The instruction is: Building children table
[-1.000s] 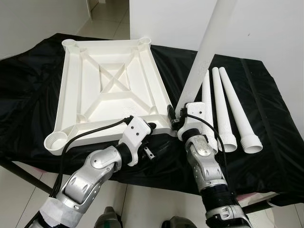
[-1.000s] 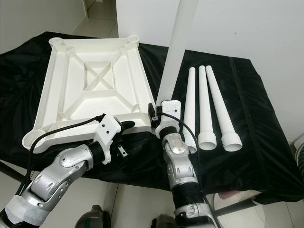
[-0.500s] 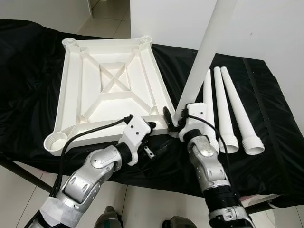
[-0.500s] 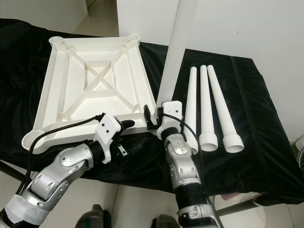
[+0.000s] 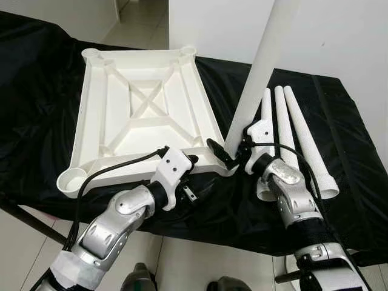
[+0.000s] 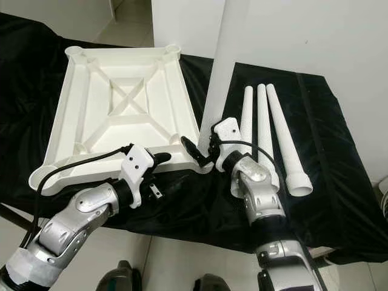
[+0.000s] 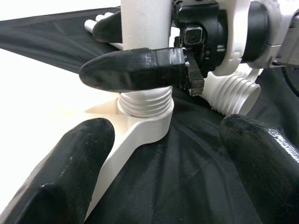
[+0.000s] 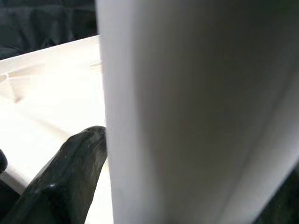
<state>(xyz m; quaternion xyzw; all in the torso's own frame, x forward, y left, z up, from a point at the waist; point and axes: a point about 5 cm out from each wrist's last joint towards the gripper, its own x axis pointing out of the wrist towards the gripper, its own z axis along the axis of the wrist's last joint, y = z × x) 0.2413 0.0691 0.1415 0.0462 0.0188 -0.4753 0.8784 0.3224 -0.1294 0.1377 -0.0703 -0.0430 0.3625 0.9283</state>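
Note:
The white table top [image 5: 91,115] lies upside down on the black cloth. A white table leg [image 5: 260,66] stands upright in its near right corner socket [image 7: 140,126], with screw threads [image 7: 145,100] showing above the socket. My right gripper [image 5: 227,153] is open around the leg just above the threads, one black finger [image 7: 135,70] crossing its front. In the right wrist view the leg [image 8: 196,112] is close up beside a finger [image 8: 65,177]. My left gripper [image 5: 195,177] is open at the top's near edge, just left of that corner, its fingers [image 7: 56,172] spread wide and touching nothing.
Three spare white legs [image 5: 285,133] lie side by side on the cloth right of the upright leg. The black-draped table [image 5: 48,73] ends just below my arms, with pale floor [image 5: 182,260] beneath. A white wall [image 5: 339,36] stands behind.
My right forearm has swung out to the right and its wrist has turned around the leg with the fingers open. The left arm has stayed put.

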